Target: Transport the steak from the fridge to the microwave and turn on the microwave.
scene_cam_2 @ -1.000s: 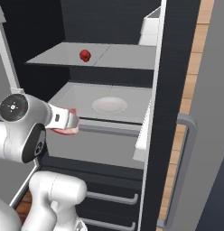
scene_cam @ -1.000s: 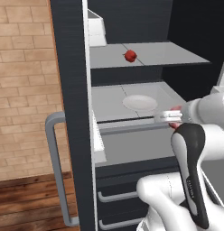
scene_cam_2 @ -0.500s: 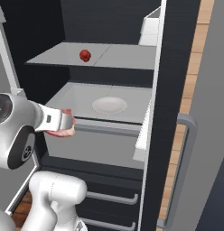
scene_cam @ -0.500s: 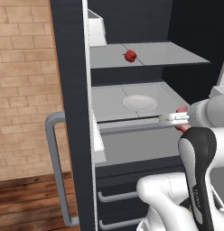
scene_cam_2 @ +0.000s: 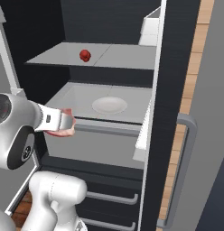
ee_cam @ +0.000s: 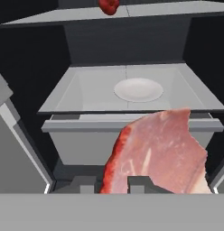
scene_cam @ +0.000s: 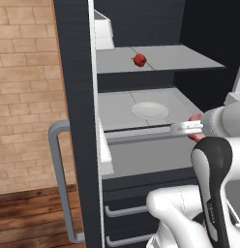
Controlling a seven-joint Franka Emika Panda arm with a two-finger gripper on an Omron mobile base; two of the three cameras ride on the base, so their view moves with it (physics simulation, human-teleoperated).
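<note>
Here the end effector (scene_cam_2: 67,122) is clamped on the steak (ee_cam: 156,155), holding the red-pink slab in the air just in front of the open fridge (scene_cam: 73,72), level with the front lip of the grey tub drawer (scene_cam_2: 105,146) and outside it. On the glass shelf over the drawer lies a white plate (scene_cam: 150,110), well apart from the meat. On the shelf (scene_cam_2: 118,56) above sits a small round red fruit (scene_cam: 139,59), with a white box (scene_cam: 103,33) towards the door side.

One steak (ee_cam: 159,153), one plate (ee_cam: 138,90), one red fruit (scene_cam: 139,60).
</note>
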